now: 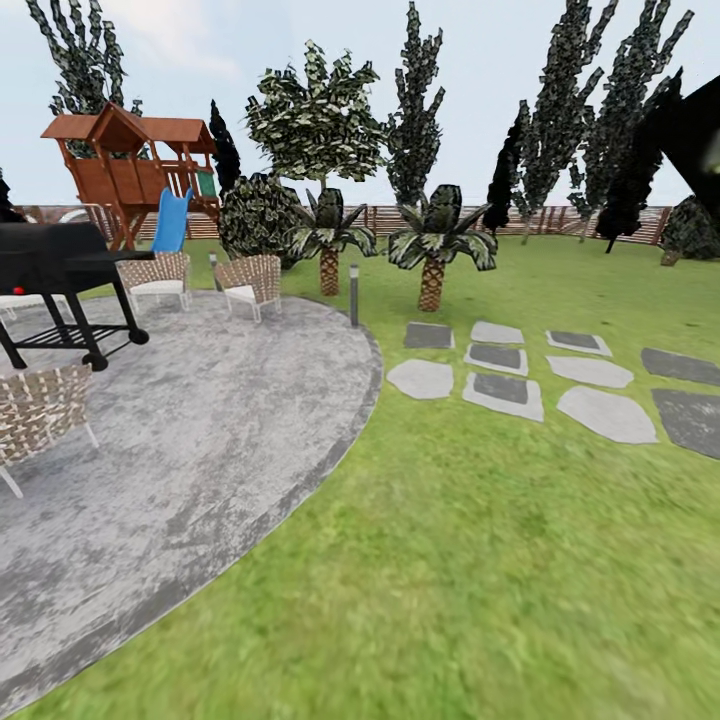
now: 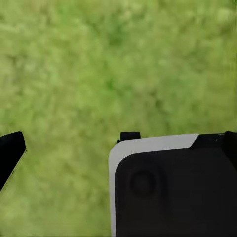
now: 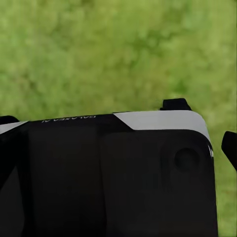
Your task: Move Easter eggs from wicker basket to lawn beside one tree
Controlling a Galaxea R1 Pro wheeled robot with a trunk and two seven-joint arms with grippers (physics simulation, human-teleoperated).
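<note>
The head view looks out over the garden from the lawn [image 1: 470, 560], bright green grass that fills the foreground and runs back to a brown slatted wooden fence [image 1: 570, 218]. At the left lies a rounded patio of mottled grey paving [image 1: 190, 440], its curved edge meeting the grass. On it stand a black wheeled grill [image 1: 62, 270] and three woven chairs: one [image 1: 40, 410] at the near left edge, two [image 1: 155, 278] [image 1: 250, 284] farther back. A slim dark lamp post [image 1: 353, 295] stands at the patio's rim. Grey stepping stones [image 1: 520, 375] are set in the grass to the right in loose rows.

Beyond the patio sits a wooden play tower with a blue slide [image 1: 172, 222]. Two short palms with scaly trunks [image 1: 330, 245] [image 1: 435, 250] stand side by side on the grass, a round bush [image 1: 258, 215] just behind the left one. Tall dark cone-shaped trees [image 1: 560, 110] line the fence (a leafier, rounder crown [image 1: 318, 120] rises among them, its trunk hidden).

Both wrist views look straight down at blurred grass [image 2: 98, 74] [image 3: 118, 54]. The left gripper [image 2: 168, 187] and right gripper [image 3: 118, 173] each appear as a dark housing with white trim; whether their fingers are spread or pressed together cannot be told. The eggs and basket are not among the things seen here.
</note>
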